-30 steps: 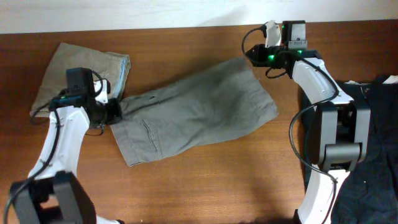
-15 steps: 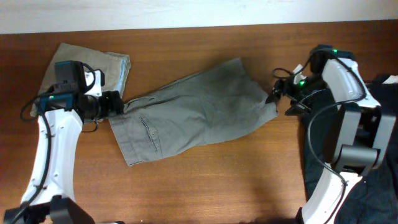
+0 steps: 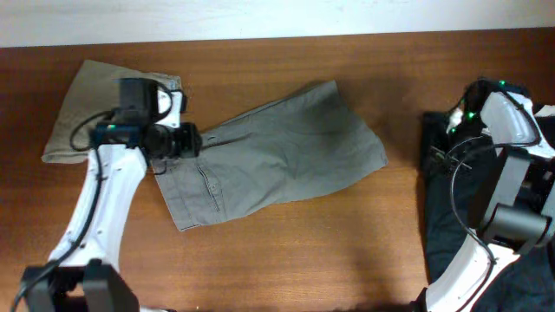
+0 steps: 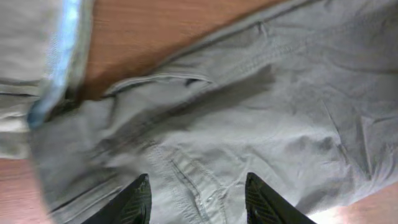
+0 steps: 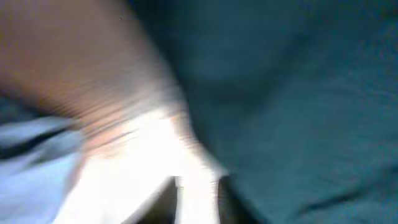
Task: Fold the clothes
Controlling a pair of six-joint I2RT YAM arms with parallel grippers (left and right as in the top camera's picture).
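The mid-grey shorts (image 3: 286,156) lie spread out across the middle of the table, waistband to the left. My left gripper (image 3: 186,139) hovers over the waistband end. In the left wrist view it (image 4: 199,202) is open and empty, with the grey shorts (image 4: 249,118) and a pocket seam just below its fingertips. The folded khaki garment (image 3: 87,104) lies at the far left, touching the shorts. The black garment (image 3: 447,217) lies at the right edge. My right gripper (image 5: 198,199) is over dark cloth (image 5: 298,93). The view is heavily blurred, and its fingers stand close together.
The right arm (image 3: 503,121) and its cables stand over the black garment at the table's right side. The khaki garment's light-blue lining (image 4: 65,56) shows at the left of the left wrist view. Bare wooden table (image 3: 286,260) lies in front of the shorts.
My right gripper has left the shorts' right corner and swung right over the black garment. My left gripper has moved right from the shorts' left edge onto the waistband.
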